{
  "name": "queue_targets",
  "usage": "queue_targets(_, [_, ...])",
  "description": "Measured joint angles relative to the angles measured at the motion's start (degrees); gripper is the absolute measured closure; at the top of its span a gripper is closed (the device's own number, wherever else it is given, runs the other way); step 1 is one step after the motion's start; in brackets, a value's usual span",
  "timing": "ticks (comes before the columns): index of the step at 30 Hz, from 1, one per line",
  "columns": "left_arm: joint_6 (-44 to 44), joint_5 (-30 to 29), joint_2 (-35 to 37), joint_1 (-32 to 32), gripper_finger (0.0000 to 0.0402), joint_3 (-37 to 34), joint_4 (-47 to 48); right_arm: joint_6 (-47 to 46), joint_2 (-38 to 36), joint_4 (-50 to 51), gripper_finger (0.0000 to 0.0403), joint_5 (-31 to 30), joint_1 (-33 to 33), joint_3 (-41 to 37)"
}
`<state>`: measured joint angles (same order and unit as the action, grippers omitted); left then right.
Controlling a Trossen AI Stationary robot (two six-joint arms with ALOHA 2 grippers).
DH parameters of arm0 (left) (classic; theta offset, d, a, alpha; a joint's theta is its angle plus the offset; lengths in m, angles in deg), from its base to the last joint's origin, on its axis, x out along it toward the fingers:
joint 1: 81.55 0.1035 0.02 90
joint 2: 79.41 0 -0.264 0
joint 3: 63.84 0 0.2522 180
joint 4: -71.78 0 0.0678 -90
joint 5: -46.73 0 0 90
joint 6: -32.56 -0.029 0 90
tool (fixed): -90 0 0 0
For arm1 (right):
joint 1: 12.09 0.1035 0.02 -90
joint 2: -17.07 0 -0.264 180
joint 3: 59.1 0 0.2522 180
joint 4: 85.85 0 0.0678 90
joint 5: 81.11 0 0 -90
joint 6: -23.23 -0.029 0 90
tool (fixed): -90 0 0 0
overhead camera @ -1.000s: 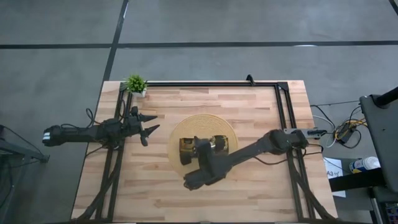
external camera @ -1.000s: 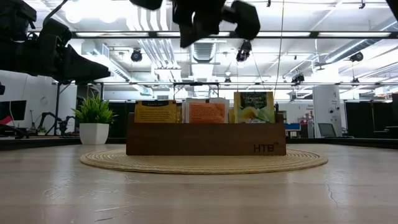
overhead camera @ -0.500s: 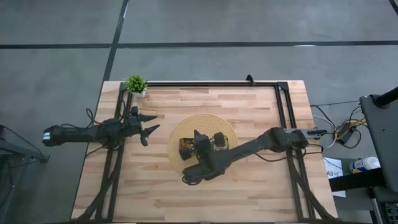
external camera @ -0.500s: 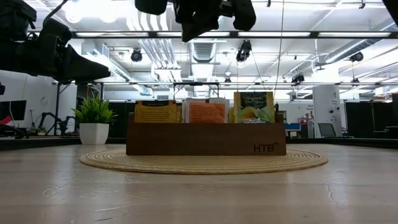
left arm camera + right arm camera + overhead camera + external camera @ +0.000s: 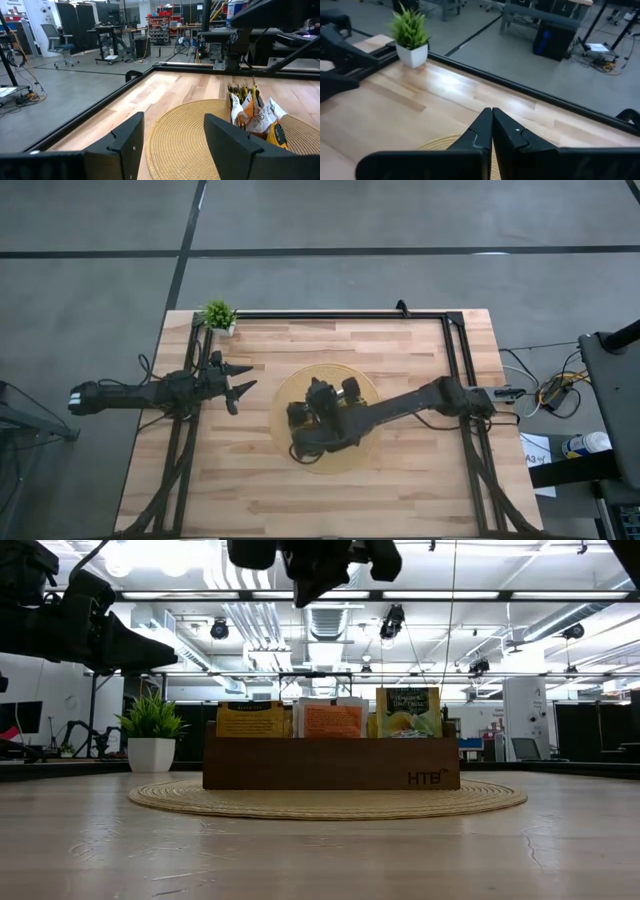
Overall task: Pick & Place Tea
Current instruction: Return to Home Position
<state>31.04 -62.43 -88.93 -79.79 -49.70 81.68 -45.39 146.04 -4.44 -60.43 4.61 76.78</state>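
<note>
right claw (image 5: 492,111) pinched closed, empty, high above tray (image 5: 330,766) | tea sachets (image 5: 332,720) upright in tray | left claw (image 5: 173,120) spread wide, empty, over desk (image 5: 400,480) left edge

r arm (image 5: 405,410) over tea (image 5: 297,417) on mat (image 5: 295,390)

A small green potted plant in a white pot (image 5: 218,314) stood at a corner of the pale wooden-plank table (image 5: 400,480). Mid-table, a long brown wooden tray (image 5: 330,765) sat on a round woven straw mat (image 5: 480,798).
</note>
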Motion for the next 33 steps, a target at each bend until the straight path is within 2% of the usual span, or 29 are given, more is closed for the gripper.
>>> queue_targets(5, [0.0, 0.0, 0.0, 0.0, 0.0199, 0.0, 0.0, 9.7, 0.0, -6.4, 0.0394, 4.0, -1.8, 0.0])
queue_targets(8, [0.0, 0.0, 0.0, 0.0, 0.0199, 0.0, 0.0, 21.7, -0.3, -16.5, 0.0394, 8.6, -3.7, 0.0])
queue_targets(10, [0.0, 0.0, 0.0, 0.0, 0.0199, 0.0, 0.0, 33.1, -0.3, -26.7, 0.0394, 14.1, -5.0, -0.1])
queue_targets(11, [0.0, 0.0, 0.0, 0.0, 0.0199, 0.0, 0.0, 40.4, -0.3, -33.1, 0.0394, 18.7, -5.5, -0.4])
queue_targets(13, [0.0, 0.0, 0.0, 0.0, 0.0199, 0.0, 0.0, 55.7, -0.3, -47.6, 0.0394, 33.0, -6.1, -1.5])
queue_targets(15, [0.0, 0.0, 0.0, -0.1, 0.0199, 0.0, 0.0, 66.2, -0.3, -60.0, 0.0394, 47.7, -6.2, -3.3])
queue_targets(16, [0.0, 0.0, 0.0, -0.1, 0.0199, 0.0, 0.0, 69.2, -0.3, -63.5, 0.0394, 51.8, -6.1, -3.8])
queue_targets(18, [0.0, 0.0, 0.0, -0.1, 0.0199, 0.0, 0.0, 71.9, -0.9, -64.6, 0.0394, 51.5, -5.9, -4.5])
queue_targets(21, [0.0, 0.0, 0.0, -0.1, 0.0199, 0.0, 0.0, 71.6, -1.8, -60.0, 0.0394, 42.9, -6.1, -5.1])
queue_targets(22, [0.0, 0.0, 0.0, -0.1, 0.0199, 0.0, 0.0, 70.7, -2.1, -57.3, 0.0394, 42.0, -6.4, -5.5])
queue_targets(24, [0.0, 0.0, 0.0, -0.1, 0.0199, 0.0, 0.0, 68.9, -3.0, -54.0, 0.0394, 44.4, -6.8, -7.2])
queue_targets(27, [0.0, 0.0, 0.0, -0.1, 0.0199, 0.0, 0.0, 68.8, -5.3, -54.9, 0.0394, 51.5, -7.1, -12.5])
queue_targets(30, [0.0, 0.0, 0.0, 0.0, 0.0199, 0.0, 0.0, 68.8, -9.4, -60.5, 0.0394, 54.7, -7.9, -20.8])
queue_targets(33, [0.0, 0.0, 0.0, 0.0, 0.0199, 0.0, 0.0, 68.9, -15.2, -69.7, 0.0394, 56.7, -8.9, -32.3])
